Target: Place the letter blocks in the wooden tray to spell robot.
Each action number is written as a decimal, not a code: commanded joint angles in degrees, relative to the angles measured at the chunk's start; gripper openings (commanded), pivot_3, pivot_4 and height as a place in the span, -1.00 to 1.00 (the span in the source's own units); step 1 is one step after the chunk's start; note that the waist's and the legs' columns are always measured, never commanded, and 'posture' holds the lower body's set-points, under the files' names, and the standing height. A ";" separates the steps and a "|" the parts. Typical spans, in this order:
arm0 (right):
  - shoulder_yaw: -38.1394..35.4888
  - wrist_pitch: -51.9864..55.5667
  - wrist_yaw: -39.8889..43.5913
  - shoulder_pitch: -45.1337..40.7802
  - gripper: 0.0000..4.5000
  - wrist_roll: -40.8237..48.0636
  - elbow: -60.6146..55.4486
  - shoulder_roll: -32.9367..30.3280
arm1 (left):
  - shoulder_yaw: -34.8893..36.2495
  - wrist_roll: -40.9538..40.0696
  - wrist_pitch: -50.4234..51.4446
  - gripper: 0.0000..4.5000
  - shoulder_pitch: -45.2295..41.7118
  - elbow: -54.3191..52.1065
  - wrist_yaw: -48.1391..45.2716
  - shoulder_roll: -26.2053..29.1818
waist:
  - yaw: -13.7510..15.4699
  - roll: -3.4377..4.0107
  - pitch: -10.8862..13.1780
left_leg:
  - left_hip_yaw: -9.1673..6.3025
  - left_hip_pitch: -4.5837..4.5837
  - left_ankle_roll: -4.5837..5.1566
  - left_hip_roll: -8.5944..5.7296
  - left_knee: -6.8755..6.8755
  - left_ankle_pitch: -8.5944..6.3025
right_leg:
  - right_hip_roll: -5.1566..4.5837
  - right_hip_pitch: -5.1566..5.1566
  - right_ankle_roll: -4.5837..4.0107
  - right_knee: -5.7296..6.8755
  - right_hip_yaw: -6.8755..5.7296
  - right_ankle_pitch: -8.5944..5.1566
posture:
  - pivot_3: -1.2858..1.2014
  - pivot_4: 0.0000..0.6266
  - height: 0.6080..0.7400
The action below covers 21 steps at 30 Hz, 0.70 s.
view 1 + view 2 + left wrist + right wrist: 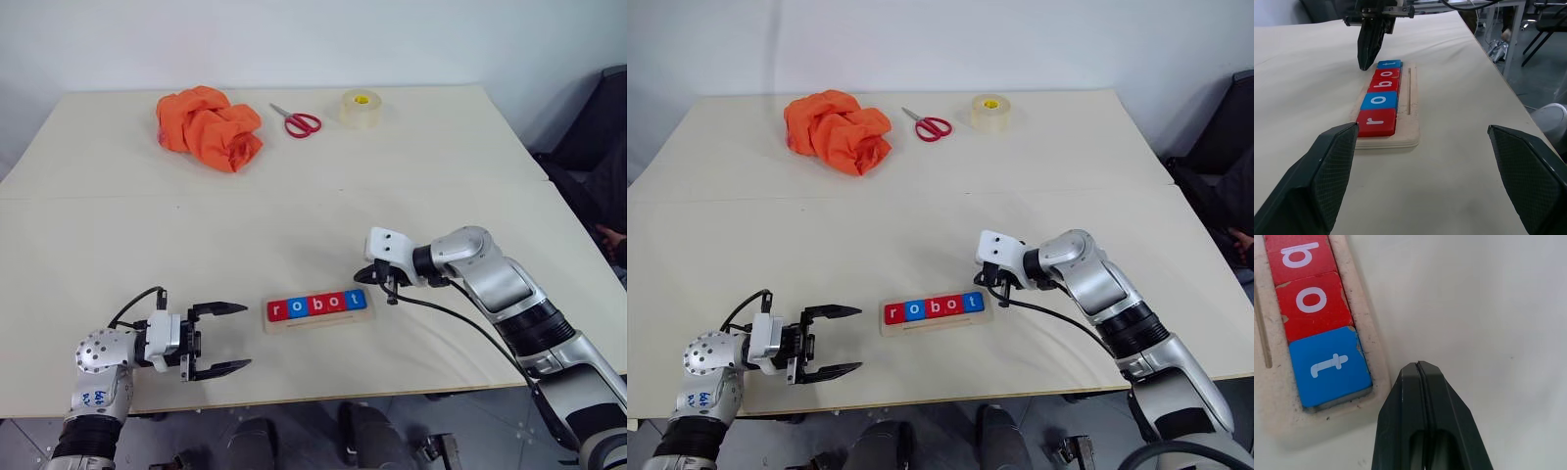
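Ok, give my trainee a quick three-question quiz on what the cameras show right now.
1. True or false: all five letter blocks lie in the wooden tray.
2. Which block is nearest the right gripper? A) red r B) blue t C) red b
3. Fill in: the left gripper is ____, holding nothing.

Key: 1 true. 2 B; its shut fingertips sit just beside the t block. 3 open.

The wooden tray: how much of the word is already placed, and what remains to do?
Done: all five letter blocks lie on the wooden tray and read r, o, b, o, t. In hand: nothing; the right gripper is shut by the t block, and the left gripper is open. Left: apparently only withdrawing.
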 commanded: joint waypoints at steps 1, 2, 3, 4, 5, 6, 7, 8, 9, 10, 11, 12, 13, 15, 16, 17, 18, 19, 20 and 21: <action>-0.81 0.20 1.73 0.92 -0.99 0.40 -3.29 -0.60 | 0.90 -0.58 0.04 1.00 0.67 -1.71 0.19 0.73 | 0.02 0.00 0.00 | 0.00 0.00 0.00 0.00 0.00 0.00 | 0.00 0.00 0.00 0.00 0.00 0.00 | 0.03 -0.52 1.00; -0.88 0.29 1.82 0.97 -0.99 0.29 -3.39 -0.59 | 0.92 -0.57 0.04 1.00 0.59 -1.60 0.17 0.79 | 0.03 0.00 0.00 | -0.01 0.00 0.00 0.00 0.00 0.00 | 0.00 0.00 0.00 0.00 0.00 0.00 | 0.03 -0.52 1.00; -0.93 0.38 1.95 0.94 -0.99 0.17 -3.34 -0.59 | 0.97 -0.57 0.08 1.00 0.36 -1.36 0.09 0.91 | 0.02 0.00 0.00 | 0.00 0.00 0.00 0.00 0.00 0.00 | 0.00 0.00 0.00 0.00 0.00 0.00 | 0.03 -0.52 1.00; -0.94 0.42 2.23 0.94 -0.99 0.11 -3.34 -0.69 | 1.03 -0.59 0.12 1.00 0.08 -1.07 -0.02 1.03 | 0.02 0.00 0.00 | 0.00 0.00 0.00 0.00 0.00 0.00 | 0.00 0.00 0.00 0.00 0.00 0.00 | 0.03 -0.52 1.00; -0.98 0.43 2.43 1.01 -0.99 0.06 -3.41 -0.79 | 1.10 -0.61 0.17 1.00 -0.16 -0.85 -0.14 1.14 | 0.03 0.00 0.00 | 0.00 0.00 0.00 0.00 0.00 0.00 | 0.00 0.00 0.00 0.00 0.00 0.00 | 0.03 -0.52 1.00; -1.03 0.48 2.60 1.13 -0.99 0.02 -3.49 -0.93 | 1.14 -0.61 0.18 1.00 -0.41 -0.60 -0.33 1.27 | 0.04 0.00 0.00 | 0.00 0.00 0.00 0.00 0.00 0.00 | 0.00 0.00 0.00 0.00 0.00 0.00 | 0.03 -0.52 1.00; -1.03 0.46 2.86 1.26 -0.99 -0.02 -3.58 -1.13 | 1.18 -0.57 0.18 1.00 -0.72 -0.28 -0.45 1.37 | 0.05 0.00 0.00 | 0.00 0.00 0.00 0.00 0.00 0.00 | 0.00 0.00 0.00 0.00 0.00 0.00 | 0.03 -0.52 1.00; -1.55 0.09 1.87 1.11 -0.99 -0.30 -2.95 -0.74 | 1.28 -0.37 0.04 1.00 -1.26 0.25 -0.42 1.49 | 0.06 0.00 0.00 | 0.00 0.00 0.00 0.00 0.00 0.00 | 0.00 0.00 0.00 0.00 0.00 0.00 | 0.03 -0.52 1.00; -1.92 -0.18 1.11 0.98 -0.99 -0.51 -2.48 -0.43 | 1.34 -0.23 -0.07 1.00 -1.64 0.65 -0.40 1.56 | 0.06 0.00 0.00 | 0.00 0.00 0.00 0.00 0.00 0.00 | 0.00 0.00 0.00 0.00 0.00 0.00 | 0.03 -0.52 1.00; -2.30 -0.48 0.74 0.75 -0.99 -0.57 -1.99 -0.38 | 1.48 0.12 -0.28 1.00 -2.09 1.08 0.14 1.58 | 0.05 0.00 0.00 | 0.00 0.00 -0.01 0.00 0.00 0.00 | 0.00 0.00 0.00 0.00 0.00 0.00 | 0.03 -0.52 1.00; -2.75 -1.38 0.33 0.55 -0.99 -0.69 -1.41 -0.45 | 1.60 0.58 -0.52 1.00 -2.55 1.56 0.86 1.61 | 0.05 0.00 0.00 | 0.00 0.00 -0.01 0.00 0.00 0.00 | 0.00 0.00 0.00 0.00 0.00 0.00 | 0.03 -0.52 1.00; -3.44 -2.37 -0.16 0.41 -0.99 -0.62 -0.84 -0.47 | 1.78 0.90 -0.87 1.00 -2.90 1.99 1.51 1.58 | 0.06 0.00 0.00 | 0.00 0.00 -0.01 0.00 0.00 0.00 | 0.00 0.00 0.00 0.00 0.00 0.00 | 0.03 -0.52 1.00; -4.94 -4.26 0.02 0.55 -0.99 0.44 -0.52 -0.67 | 2.07 1.12 -1.04 1.00 -3.04 2.19 2.13 1.76 | 0.07 0.00 0.00 | 0.00 0.00 -0.01 0.00 0.00 0.00 | 0.00 0.00 0.00 0.00 0.00 0.00 | 0.03 -0.52 1.00; -8.08 -5.96 2.92 1.74 -0.92 4.18 -1.16 -1.80 | 2.61 1.42 -0.35 1.00 -2.93 2.10 3.57 2.35 | 0.08 0.00 0.00 | 0.00 -0.01 -0.01 -0.01 0.00 0.01 | 0.00 0.00 0.00 -0.01 0.00 0.00 | 0.03 -0.52 1.00; -9.98 -7.05 4.19 2.87 -0.83 5.92 -1.19 -2.52 | 3.05 2.70 -0.26 1.00 -2.85 2.29 5.69 2.64 | 0.12 0.00 0.00 | 0.00 -0.01 -0.01 -0.01 -0.01 0.01 | 0.00 0.00 0.00 -0.02 0.00 0.00 | 0.03 -0.52 1.00; -11.48 -9.08 5.30 4.03 -0.73 6.80 -0.71 -3.43 | 3.52 3.62 -0.44 1.00 -2.85 2.52 7.35 2.80 | 0.14 0.00 0.00 | 0.00 -0.01 -0.01 0.00 -0.03 0.00 | 0.00 0.01 0.00 -0.05 -0.01 0.00 | 0.03 -0.52 1.00; -12.74 -11.93 6.36 5.09 -0.61 7.29 0.17 -4.32 | 3.93 4.13 -0.75 1.00 -2.83 2.71 8.48 3.00 | 0.20 0.00 0.00 | 0.00 -0.01 -0.01 0.00 -0.04 0.00 | 0.00 0.02 0.00 -0.08 -0.01 0.00 | 0.03 -0.52 1.00; -13.93 -14.64 7.27 6.01 -0.44 7.73 1.17 -5.05 | 4.36 4.27 -1.03 1.00 -2.81 2.86 9.23 3.17 | 0.25 0.00 0.00 | 0.00 -0.02 0.00 -0.01 -0.05 0.00 | 0.00 0.04 0.01 -0.12 -0.02 0.00 | 0.03 -0.52 1.00; -15.16 -16.69 8.34 6.59 -0.27 8.53 2.52 -5.51 | 4.81 4.65 -1.31 1.00 -2.98 3.12 10.34 3.31 | 0.24 0.00 0.00 | 0.00 -0.01 0.00 -0.01 -0.05 -0.01 | 0.00 0.07 0.02 -0.15 -0.03 0.01 | 0.03 -0.52 1.00; -16.61 -18.32 9.94 7.23 -0.13 10.05 3.71 -5.81 | 5.27 5.34 -1.56 1.00 -3.14 3.43 11.69 3.50 | 0.21 0.00 0.00 | 0.01 -0.02 0.00 -0.02 -0.04 -0.01 | 0.00 0.09 0.04 -0.18 -0.03 0.02 | 0.03 -0.52 1.00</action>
